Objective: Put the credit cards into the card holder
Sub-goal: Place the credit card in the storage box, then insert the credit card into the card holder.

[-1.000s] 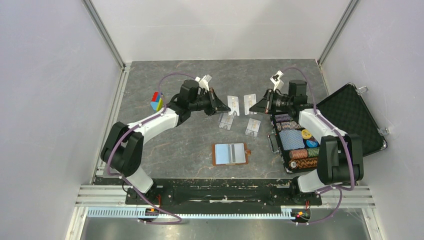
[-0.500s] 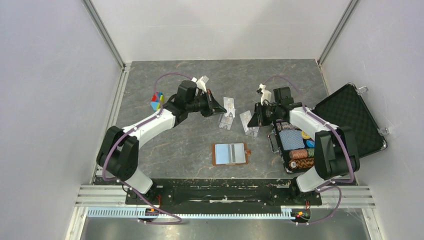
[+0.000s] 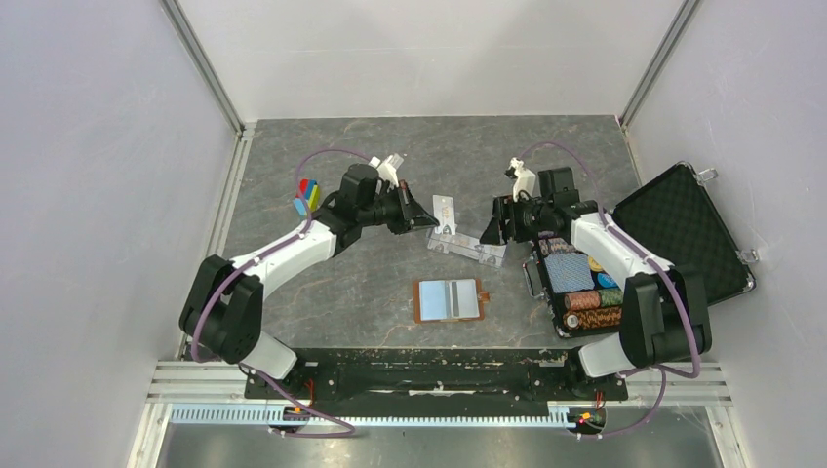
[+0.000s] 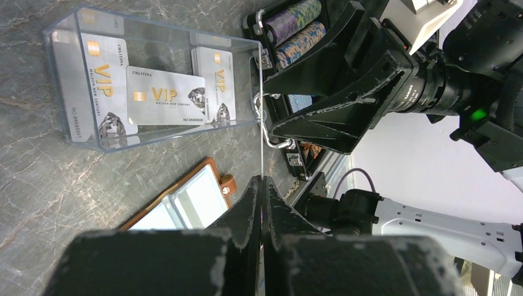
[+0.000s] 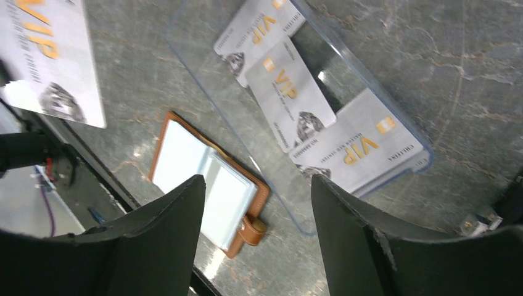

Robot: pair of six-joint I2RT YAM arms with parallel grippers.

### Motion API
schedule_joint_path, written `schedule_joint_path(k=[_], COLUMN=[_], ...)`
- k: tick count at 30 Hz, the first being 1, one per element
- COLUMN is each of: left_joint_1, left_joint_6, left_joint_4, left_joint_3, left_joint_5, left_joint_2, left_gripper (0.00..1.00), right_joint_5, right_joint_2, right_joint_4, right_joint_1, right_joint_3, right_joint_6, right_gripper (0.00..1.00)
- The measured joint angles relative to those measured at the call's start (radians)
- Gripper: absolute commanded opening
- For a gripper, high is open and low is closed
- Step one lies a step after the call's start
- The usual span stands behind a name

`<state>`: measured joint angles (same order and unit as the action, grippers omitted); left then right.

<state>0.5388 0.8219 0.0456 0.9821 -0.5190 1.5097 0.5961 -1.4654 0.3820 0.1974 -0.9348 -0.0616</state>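
Close to the arm bases, the card holder point(image 3: 450, 299) lies open and flat on the table point(image 3: 322, 283). Its see-through pockets face up and its little snap tab sticks out to the right.

A bit farther back, not touching it, lies the clear tray point(image 5: 321, 61). At least three credit cards point(image 5: 290, 98) lie flat inside it. They are pale with gold letters, and some sit partly on top of each other.

To the right of the tray and the card holder is the black case point(image 3: 683, 229). Its lid is open and it is full of rows of colored chips point(image 3: 585, 283).

Above the right part of the tray hangs the right gripper point(image 4: 270, 103). Its two fingers are spread wide with nothing between them.

By the far left end of the tray is the left gripper point(image 4: 262, 185). Its fingers are squeezed tight on the held card point(image 5: 49, 61), one more pale card, pinched at one end. That card is tilted and up off the table, just past the tray's far left corner.

The two grippers face each other across the tray and do not touch
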Motion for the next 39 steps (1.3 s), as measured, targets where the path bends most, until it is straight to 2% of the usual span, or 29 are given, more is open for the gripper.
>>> schedule_joint_path(k=[6,13,17,19,23,26,28,31,35,37,39], left_joint_1=[0.000,0.000,0.000,0.000,0.003,0.008,0.010,0.014,0.013,0.014,0.015], left_joint_6=[0.017,0.111,0.158,0.174,0.189,0.201,0.209,0.215,0.218,0.219,0.217], left_joint_4=[0.087,0.273,0.357,0.391,0.435,0.449,0.454,0.460,0.465,0.459,0.432], left_joint_3=[-0.060,-0.151,-0.172,-0.172,-0.172,-0.180,-0.197,-0.217,-0.234,-0.245,-0.257], left_joint_5=[-0.032,-0.113,-0.159,-0.178,-0.211,-0.222,-0.225,-0.227,-0.232,-0.231,-0.219], left_joint_2=[-0.024,-0.061,-0.065,-0.067,-0.074,-0.080,-0.089,-0.101,-0.121,-0.134,-0.150], left_gripper=[0.02,0.02,0.02,0.02,0.02,0.02,0.03,0.10,0.27,0.39,0.42], right_joint_5=[0.108,0.335,0.400,0.424,0.454,0.462,0.465,0.467,0.472,0.472,0.472], right_joint_2=[0.035,0.091,0.092,0.092,0.092,0.092,0.092,0.089,0.082,0.082,0.085], right_joint_4=[-0.080,-0.417,-0.581,-0.672,-0.878,-1.013,-1.088,-1.192,-1.250,-1.259,-1.226], right_joint_1=[-0.005,-0.012,-0.011,-0.010,0.009,0.026,0.030,0.034,0.045,0.051,0.055], right_joint_3=[0.010,0.104,0.166,0.200,0.261,0.287,0.298,0.307,0.313,0.318,0.320], right_joint_6=[-0.095,-0.360,-0.496,-0.576,-0.742,-0.849,-0.909,-0.986,-1.038,-1.044,-1.018], right_gripper=[0.67,0.64,0.60,0.56,0.35,0.31,0.25,0.00,0.00,0.00,0.00])
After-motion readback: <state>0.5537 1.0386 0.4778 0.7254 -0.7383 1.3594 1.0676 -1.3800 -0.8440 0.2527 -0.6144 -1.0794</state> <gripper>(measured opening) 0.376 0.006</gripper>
